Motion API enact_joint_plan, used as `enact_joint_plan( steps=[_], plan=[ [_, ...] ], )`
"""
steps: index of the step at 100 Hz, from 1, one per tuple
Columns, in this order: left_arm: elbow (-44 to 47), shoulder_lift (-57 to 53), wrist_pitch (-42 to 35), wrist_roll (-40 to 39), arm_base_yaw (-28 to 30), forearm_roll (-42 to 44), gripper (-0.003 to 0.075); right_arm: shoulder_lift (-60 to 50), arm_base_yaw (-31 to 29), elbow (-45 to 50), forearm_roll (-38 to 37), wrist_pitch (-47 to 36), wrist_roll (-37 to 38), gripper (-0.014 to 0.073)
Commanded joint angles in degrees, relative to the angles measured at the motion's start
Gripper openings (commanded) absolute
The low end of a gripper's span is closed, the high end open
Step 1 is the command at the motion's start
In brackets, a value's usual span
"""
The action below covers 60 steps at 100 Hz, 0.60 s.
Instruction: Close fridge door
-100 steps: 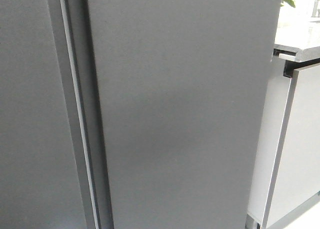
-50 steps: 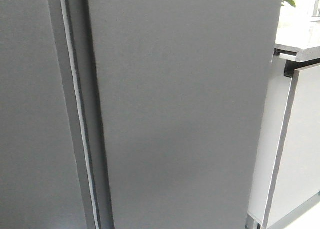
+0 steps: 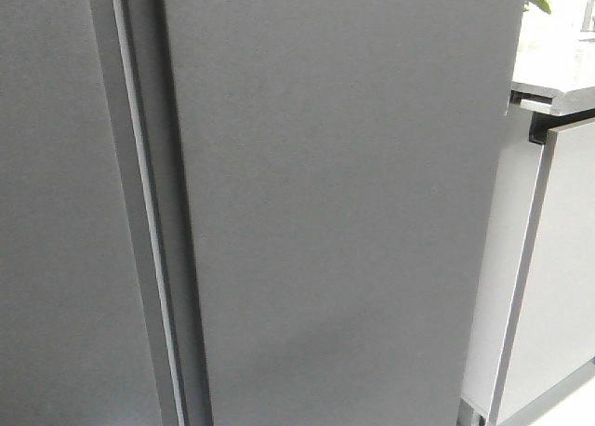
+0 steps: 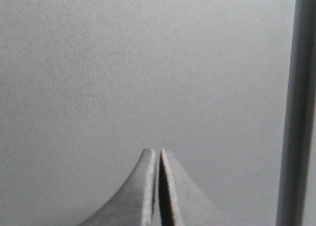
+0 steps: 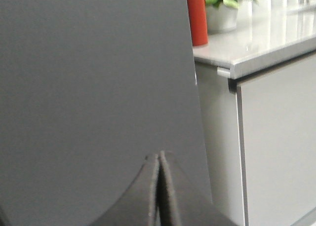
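Note:
The fridge door (image 3: 344, 203) is a tall matte dark grey panel that fills most of the front view, with a recessed vertical edge (image 3: 149, 212) on its left and another dark panel (image 3: 56, 212) beyond that. No gripper shows in the front view. My left gripper (image 4: 158, 152) is shut and empty, its tips close to a dark grey panel (image 4: 138, 68), with a vertical edge (image 4: 296, 112) at the side. My right gripper (image 5: 159, 154) is shut and empty, its tips close to the door (image 5: 94, 73) near its right edge.
A pale grey cabinet (image 3: 558, 277) under a light counter (image 3: 558, 68) stands right of the door. A red cylinder (image 5: 196, 16) and a potted plant (image 5: 222, 9) sit on the counter (image 5: 256, 43).
The door's right edge has shifted very slightly to the right in the front view. Nothing else has visibly changed.

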Motion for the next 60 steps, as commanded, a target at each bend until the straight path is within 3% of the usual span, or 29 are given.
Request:
enact_joint_plan(
  steps=[1, 29, 35, 51, 60],
  plan=[
    [2.0, -1.2, -4.2, -0.1, -0.2, -0.2, -0.0020, -1.3, -0.3, 1.1, -0.3, -4.7, -1.0, -0.0046],
    [2.0, -1.2, -4.2, -0.1, -0.2, -0.2, -0.0020, -1.3, -0.3, 1.1, -1.1, -4.5, 0.2, -0.0046],
    [2.0, -1.2, -4.2, -0.1, -0.2, -0.2, -0.0020, -1.3, -0.3, 1.1, -8.3, -4.7, 5.2, -0.0046],
    [2.0, -1.2, -4.2, -0.1, -0.2, -0.2, -0.0020, -1.3, -0.3, 1.1, -36.3, -4.7, 31.8, -0.0046],
    [2.0, -1.2, -4.2, -0.1, -0.2, -0.2, -0.0020, -1.3, -0.3, 1.1, -40.8, -4.7, 35.9, -0.0046]
  ],
)
